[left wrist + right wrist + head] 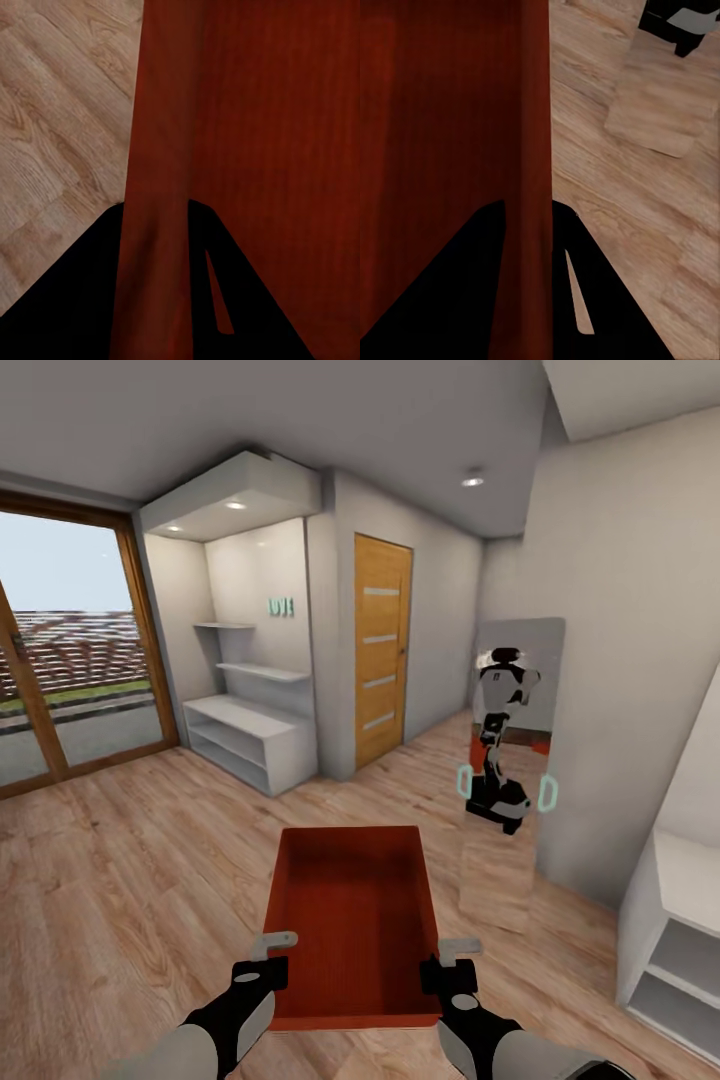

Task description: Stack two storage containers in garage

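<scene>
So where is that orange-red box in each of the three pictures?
Head view: the storage container sits low in the middle, held between the left gripper and the right gripper.
Left wrist view: its side wall runs down the middle, its inside to the right.
Right wrist view: its wall again runs down the middle, its inside to the left.
Shared landmark: the wood plank floor.

Both forearms are pale grey shells ending in black wrist sections — the left gripper and right gripper carry light grey angular brackets. In the wrist views, the fingers appear flat black.
</scene>
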Available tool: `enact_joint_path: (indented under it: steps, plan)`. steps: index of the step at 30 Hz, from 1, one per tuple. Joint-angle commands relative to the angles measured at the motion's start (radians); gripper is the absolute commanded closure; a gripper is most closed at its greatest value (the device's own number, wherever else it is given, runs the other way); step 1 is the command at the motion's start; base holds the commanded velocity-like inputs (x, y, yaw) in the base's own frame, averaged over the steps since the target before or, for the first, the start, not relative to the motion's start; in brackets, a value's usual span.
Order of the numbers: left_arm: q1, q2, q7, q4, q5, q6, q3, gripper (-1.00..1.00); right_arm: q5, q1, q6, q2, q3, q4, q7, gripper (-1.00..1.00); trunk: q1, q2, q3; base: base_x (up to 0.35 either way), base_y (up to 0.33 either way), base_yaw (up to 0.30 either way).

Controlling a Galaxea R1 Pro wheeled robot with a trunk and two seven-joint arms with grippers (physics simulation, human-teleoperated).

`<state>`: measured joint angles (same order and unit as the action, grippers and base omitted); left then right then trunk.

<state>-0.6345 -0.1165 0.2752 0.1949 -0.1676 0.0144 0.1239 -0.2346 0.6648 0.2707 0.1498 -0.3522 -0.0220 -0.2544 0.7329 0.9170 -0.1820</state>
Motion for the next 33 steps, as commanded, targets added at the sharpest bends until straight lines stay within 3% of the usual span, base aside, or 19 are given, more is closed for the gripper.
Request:
enact_joint_path:
  steps: [1, 18, 33]
  plan:
    - [-0.001, 0.055, 0.002, 0.000, -0.056, 0.003, -0.030, 1.00, 0.015, 0.001, 0.018, -0.011, 0.076, -0.004, 0.003, 1.00, 0.001, 0.001, -0.001, 0.323, 0.000, 0.000]
    - [-0.001, 0.060, 0.002, 0.000, -0.058, 0.003, -0.029, 1.00, 0.015, 0.001, 0.019, -0.010, 0.076, -0.004, 0.003, 1.00, 0.001, 0.001, -0.001, 0.323, 0.000, 0.003]
    - [-0.001, 0.061, 0.002, 0.000, -0.058, 0.003, -0.029, 1.00, 0.015, 0.001, 0.019, -0.010, 0.076, -0.004, 0.003, 1.00, 0.001, 0.001, -0.001, 0.323, 0.000, 0.111]
